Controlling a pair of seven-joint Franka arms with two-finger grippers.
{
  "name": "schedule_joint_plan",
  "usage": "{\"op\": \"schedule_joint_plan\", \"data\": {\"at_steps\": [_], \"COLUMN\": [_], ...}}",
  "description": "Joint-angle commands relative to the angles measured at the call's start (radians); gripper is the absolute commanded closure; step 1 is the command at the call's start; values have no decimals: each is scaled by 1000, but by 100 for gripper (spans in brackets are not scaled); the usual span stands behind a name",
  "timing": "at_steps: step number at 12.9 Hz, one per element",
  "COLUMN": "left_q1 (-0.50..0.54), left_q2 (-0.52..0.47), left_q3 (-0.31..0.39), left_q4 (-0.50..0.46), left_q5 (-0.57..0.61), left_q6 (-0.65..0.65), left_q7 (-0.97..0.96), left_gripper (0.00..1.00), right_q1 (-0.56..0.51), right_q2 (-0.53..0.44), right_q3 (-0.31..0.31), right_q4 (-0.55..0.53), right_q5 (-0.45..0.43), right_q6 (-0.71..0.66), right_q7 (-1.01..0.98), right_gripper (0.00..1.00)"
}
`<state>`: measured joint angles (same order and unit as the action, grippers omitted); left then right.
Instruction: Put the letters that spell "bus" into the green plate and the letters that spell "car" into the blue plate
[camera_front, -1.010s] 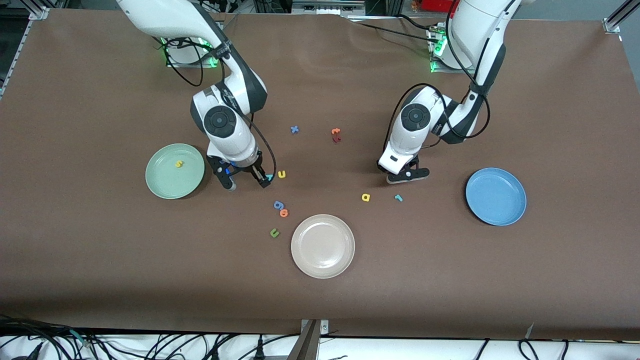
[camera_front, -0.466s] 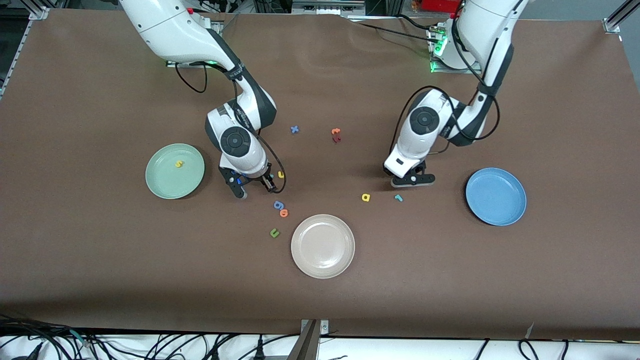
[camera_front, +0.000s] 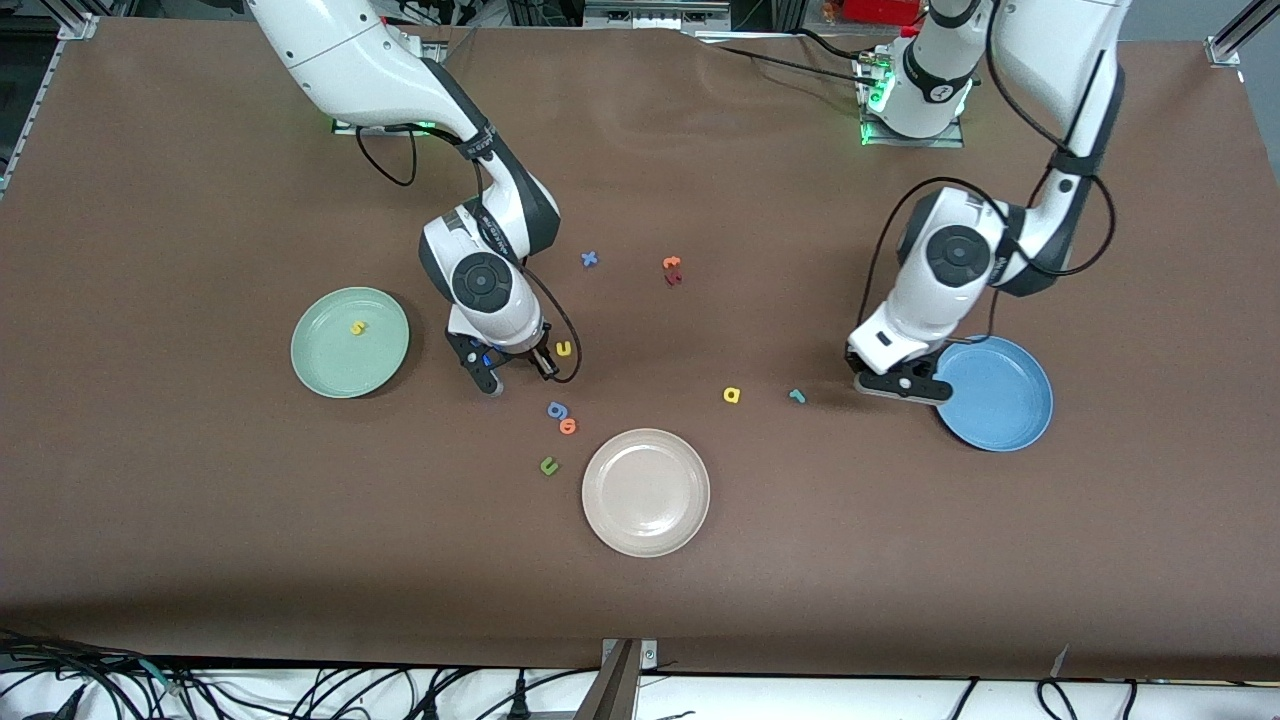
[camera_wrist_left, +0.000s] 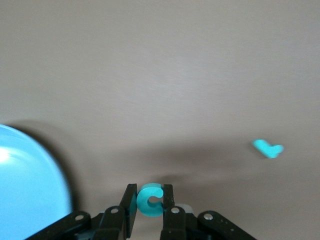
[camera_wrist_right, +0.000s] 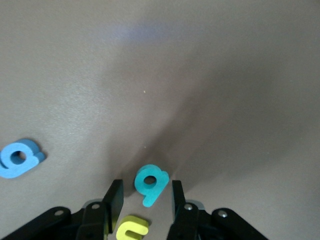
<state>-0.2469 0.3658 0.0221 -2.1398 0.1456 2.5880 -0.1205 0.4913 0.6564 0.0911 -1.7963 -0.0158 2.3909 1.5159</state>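
My left gripper (camera_front: 900, 385) (camera_wrist_left: 150, 200) is shut on the teal "c" (camera_wrist_left: 147, 202) and hangs over the table at the rim of the blue plate (camera_front: 1005, 400) (camera_wrist_left: 25, 190). The teal "r" (camera_front: 796, 396) (camera_wrist_left: 268, 148) and the yellow "a" (camera_front: 732, 395) lie on the table beside it. My right gripper (camera_front: 520, 372) (camera_wrist_right: 145, 195) is low over the table and open. The teal "b" (camera_wrist_right: 150, 184) lies between its fingers, touching neither, and the yellow "u" (camera_front: 564, 349) (camera_wrist_right: 131, 227) is close by. The yellow "s" (camera_front: 357, 327) lies in the green plate (camera_front: 330, 365).
A beige plate (camera_front: 646, 492) sits nearer the front camera at mid-table. A blue "g" (camera_front: 556, 409) (camera_wrist_right: 17, 157), an orange "e" (camera_front: 568, 426) and a green "u" (camera_front: 548, 465) lie next to it. A blue "x" (camera_front: 589, 259) and orange and dark red letters (camera_front: 671, 268) lie toward the bases.
My left arm has carried the teal "c" across to the blue plate's rim. My right gripper has shifted over the teal "b", and its fingers have narrowed.
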Motion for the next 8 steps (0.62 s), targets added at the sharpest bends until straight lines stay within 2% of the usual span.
{"op": "schedule_joint_plan", "data": {"at_steps": [1,3,4,5,8], "left_q1": [84,133,161,182,222], "left_q2": [-27,-34,-33,-30,-7], "left_q3": [-4,-4,-4,-4,-2], "left_q4": [-6,-6,-6,-8,-9], "left_q5": [17,17,17,17,20], "left_q6": [-19,-17,-16,-16,-16], "left_q7": [195,307,364,418,557], "left_gripper": [87,87,86,86,86], "right_q1": [7,7,7,4,-5], "right_q2": [20,20,19,12,-4], "right_q3": [-4,-5,-7,-7,-20], "right_q4": [26,26,28,41,130], "right_q5": [-1,-1,-13,-42,-96], "right_q6": [-15,-16,-27,-73,-278], "right_q7": [7,4,0,-3,-89], "right_gripper": [58,68,76,80,80]}}
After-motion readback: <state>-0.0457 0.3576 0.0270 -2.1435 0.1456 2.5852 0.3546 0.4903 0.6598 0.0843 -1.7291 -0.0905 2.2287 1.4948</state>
